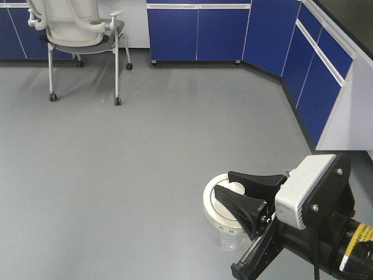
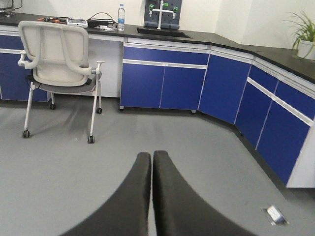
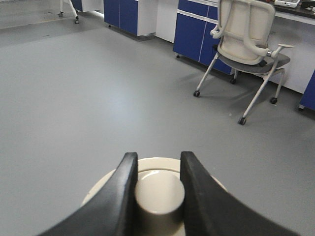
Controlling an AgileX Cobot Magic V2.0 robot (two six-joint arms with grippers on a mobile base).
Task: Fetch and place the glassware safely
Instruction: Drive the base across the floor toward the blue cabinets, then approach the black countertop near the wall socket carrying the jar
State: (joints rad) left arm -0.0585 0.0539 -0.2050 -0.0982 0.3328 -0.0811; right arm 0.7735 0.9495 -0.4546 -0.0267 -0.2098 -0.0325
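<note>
Pinching jar point(image 1: 210, 213) knob point(image 3: 159, 196): right tool point(image 3: 157, 164).

No text can be read. A yellow label point(image 1: 359, 240) on the right arm point(image 1: 326, 248) bears dark print, too small and blurred to make out.

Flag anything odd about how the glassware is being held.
The right gripper pinches the jar only by the small knob on its lid. The glass body hangs below, unsupported, above the floor. If the lid is loose, the jar might drop. Nothing spilled or broken.
</note>
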